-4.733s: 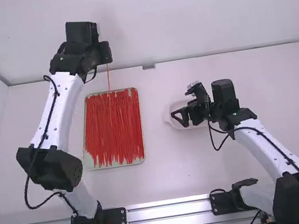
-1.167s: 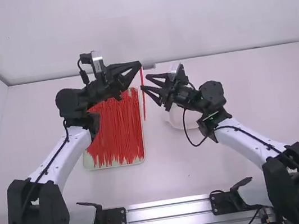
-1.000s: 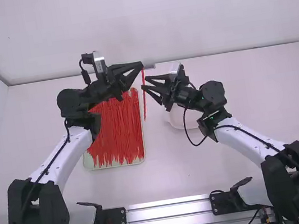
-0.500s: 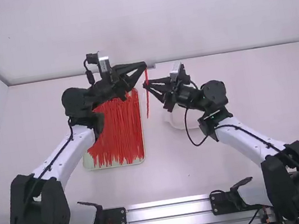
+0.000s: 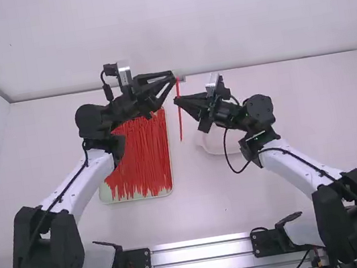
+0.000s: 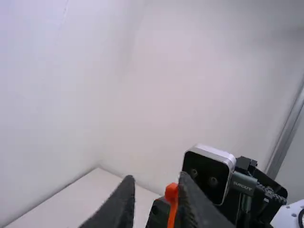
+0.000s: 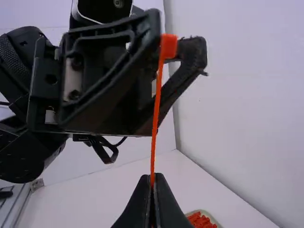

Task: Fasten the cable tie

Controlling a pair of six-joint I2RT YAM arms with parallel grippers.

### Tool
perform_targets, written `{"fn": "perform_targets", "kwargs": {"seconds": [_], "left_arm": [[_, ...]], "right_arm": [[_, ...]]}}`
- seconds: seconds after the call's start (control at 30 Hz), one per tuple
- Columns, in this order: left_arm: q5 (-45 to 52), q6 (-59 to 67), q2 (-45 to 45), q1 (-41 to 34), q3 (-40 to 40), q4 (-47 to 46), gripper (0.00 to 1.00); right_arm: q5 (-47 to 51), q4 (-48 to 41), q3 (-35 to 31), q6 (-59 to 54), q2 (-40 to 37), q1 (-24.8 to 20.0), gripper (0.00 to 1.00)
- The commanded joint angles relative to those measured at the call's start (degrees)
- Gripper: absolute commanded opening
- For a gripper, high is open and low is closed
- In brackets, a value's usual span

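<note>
A single red cable tie [image 5: 178,110] hangs upright above the table, between the tray and the bowl. My left gripper [image 5: 171,79] is opening at its head end, which shows as an orange block [image 6: 171,194] by the left gripper's fingers [image 6: 124,202]. My right gripper [image 5: 180,99] comes in from the right and is shut on the strap just below the head. In the right wrist view the strap [image 7: 156,123] runs from the right gripper [image 7: 152,183] up to the tie's head [image 7: 167,43], at the left gripper's fingertips [image 7: 192,47]. The tail hangs free.
A tray [image 5: 171,188] full of several red cable ties [image 5: 134,154] lies left of the middle, under the left arm. A white bowl [image 5: 215,145] stands beneath the right arm's wrist. The right arm's wrist camera [image 6: 209,171] sits close in front of the left gripper.
Both grippers have drifted slightly to the right with the tie. The right gripper's fingers, spread around the strap earlier, have shut on it.
</note>
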Motion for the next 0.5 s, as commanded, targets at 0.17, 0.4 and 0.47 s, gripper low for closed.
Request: {"fn": "perform_targets", "kwargs": {"seconds": [0.17, 0.4, 0.47], "left_arm": [[4.0, 3.6, 0.4, 1.5, 0.3, 0.2, 0.68], [12.1, 13.2, 0.4, 3.9, 6.0, -11.6, 0.72], [13.8, 17.3, 0.4, 4.8, 8.4, -17.4, 0.72]], "right_arm": [[-7.1, 1.9, 2.0, 5.9, 0.3, -5.8, 0.00], [-12.0, 3.2, 2.0, 10.8, 0.3, -10.4, 0.00], [-13.3, 3.3, 2.0, 12.5, 0.3, -11.9, 0.00]]}}
